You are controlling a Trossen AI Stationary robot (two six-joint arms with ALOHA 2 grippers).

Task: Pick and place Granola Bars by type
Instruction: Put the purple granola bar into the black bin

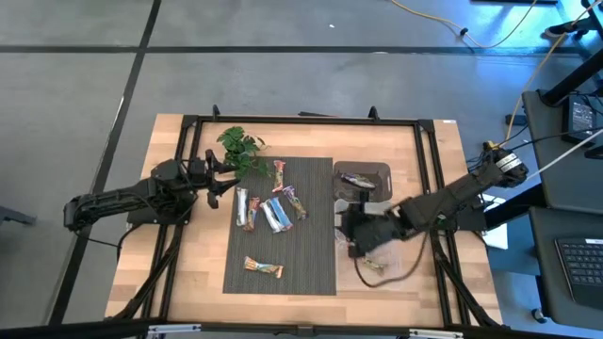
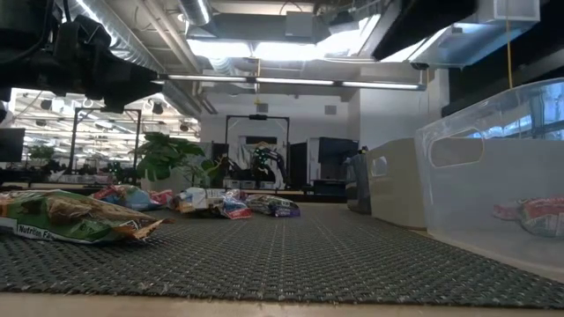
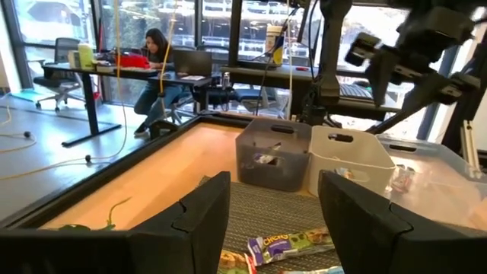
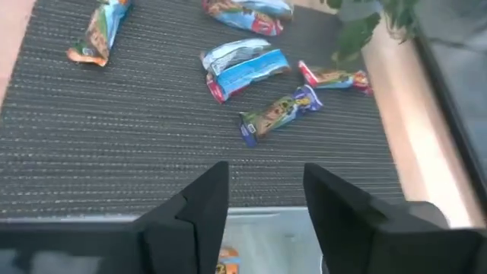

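Two dark articulated robot arms.
The left arm (image 1: 122, 202) and right arm (image 1: 443, 200) are matte black, segmented; each ends in broad, flat, angular black jaws.

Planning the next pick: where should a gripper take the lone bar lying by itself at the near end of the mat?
Grip the lone bar across its narrow middle, coming straight down. It lies flat on the mat, apart from the others, so the fingers likely fit on both long sides.

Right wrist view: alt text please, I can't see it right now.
The right claw, open and empty, hangs above the near edge of a dark ribbed mat strewn with wrapped granola bars. A blue-and-white bar lies mid-mat, an orange one sits apart, and green plant leaves show in one corner.
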